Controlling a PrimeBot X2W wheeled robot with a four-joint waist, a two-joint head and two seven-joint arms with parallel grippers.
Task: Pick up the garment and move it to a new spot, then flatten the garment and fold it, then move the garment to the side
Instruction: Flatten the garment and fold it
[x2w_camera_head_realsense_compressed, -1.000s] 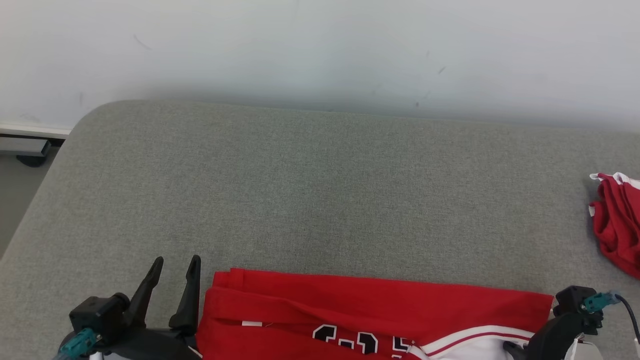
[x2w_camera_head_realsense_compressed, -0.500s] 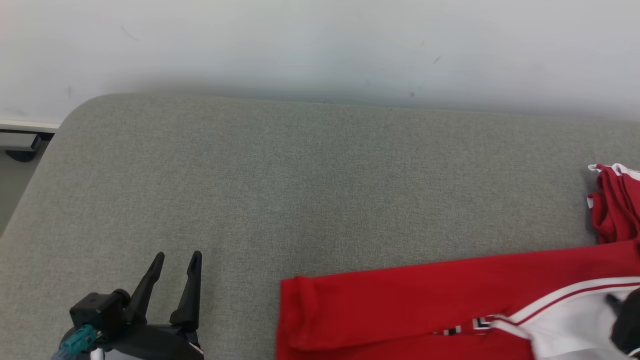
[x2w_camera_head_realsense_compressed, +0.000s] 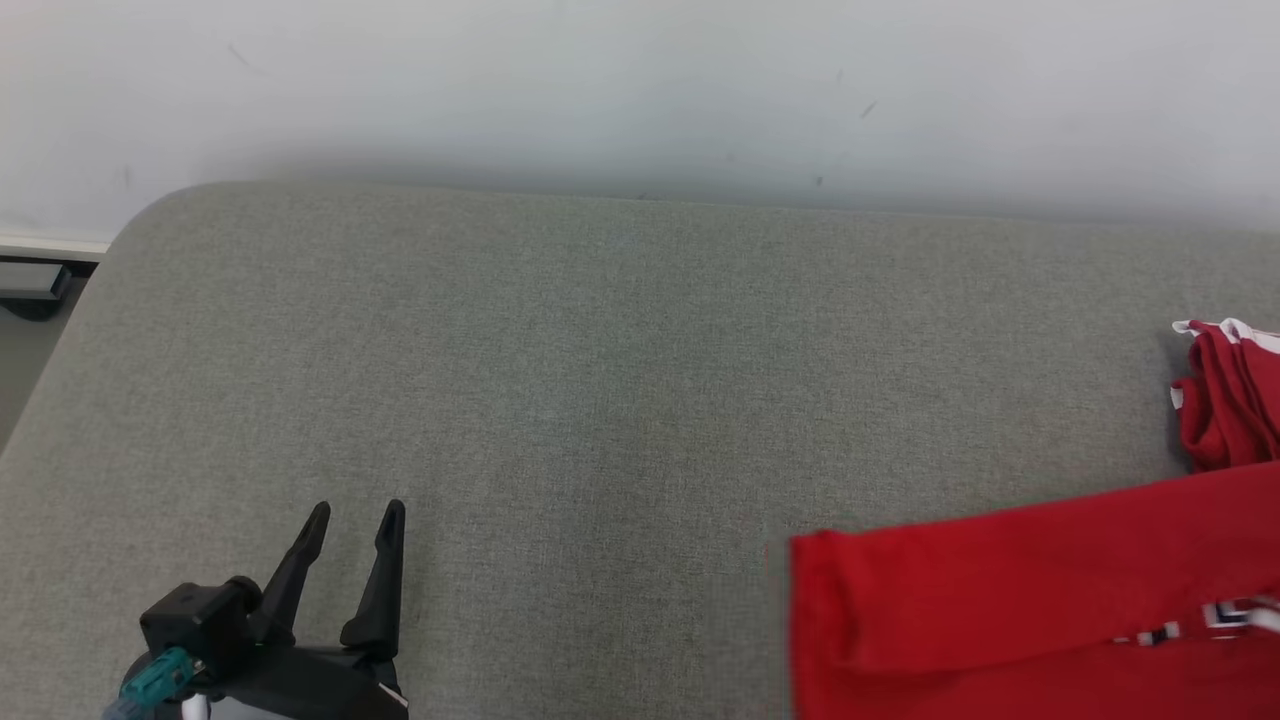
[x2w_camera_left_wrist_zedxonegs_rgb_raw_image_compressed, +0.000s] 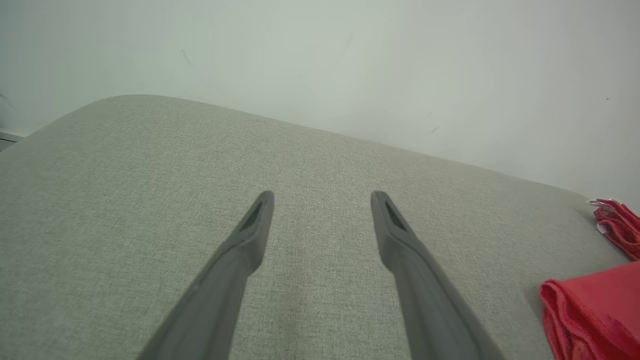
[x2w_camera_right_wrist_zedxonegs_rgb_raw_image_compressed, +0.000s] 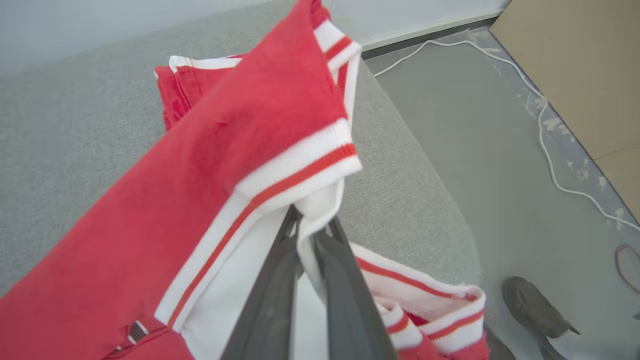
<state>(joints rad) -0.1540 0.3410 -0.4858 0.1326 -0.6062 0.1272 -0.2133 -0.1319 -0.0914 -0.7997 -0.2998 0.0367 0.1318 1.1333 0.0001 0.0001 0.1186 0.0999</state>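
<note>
Two hands, one holding a red garment. Nearest the robot, the left hand (x2w_camera_head_realsense_compressed: 355, 507) hovers low over the grey pad (x2w_camera_head_realsense_compressed: 600, 380) at the head view's lower left. Its fingers (x2w_camera_left_wrist_zedxonegs_rgb_raw_image_compressed: 395, 235) are spread wide, with nothing between them, and point away toward the wall (x2w_camera_head_realsense_compressed: 640, 90).

The right hand (x2w_camera_right_wrist_zedxonegs_rgb_raw_image_compressed: 312, 220) has its fingers nearly closed on the garment (x2w_camera_right_wrist_zedxonegs_rgb_raw_image_compressed: 200, 175), pinching a white fold just under the white-and-red striped trim. From that grip the red cloth slopes down to the pad, and more striped trim bunches beside the fingers.

In the head view the garment (x2w_camera_head_realsense_compressed: 1000, 600) lies at the lower right, well apart from the left hand. Its long axis runs across the pad, left to right, tilted a little upward toward the right. Its folded, rounded end points left; the other end runs off the right edge. A strip of black-and-white lettering shows near that edge.

Farther back, a second red bundle (x2w_camera_head_realsense_compressed: 1225, 400) with white edging sits crumpled at the pad's right edge, just behind the garment. Beyond the pad's right side, on the floor (x2w_camera_right_wrist_zedxonegs_rgb_raw_image_compressed: 475, 150), lie a white cable (x2w_camera_right_wrist_zedxonegs_rgb_raw_image_compressed: 545, 155) and a dark shoe (x2w_camera_right_wrist_zedxonegs_rgb_raw_image_compressed: 535, 305).
</note>
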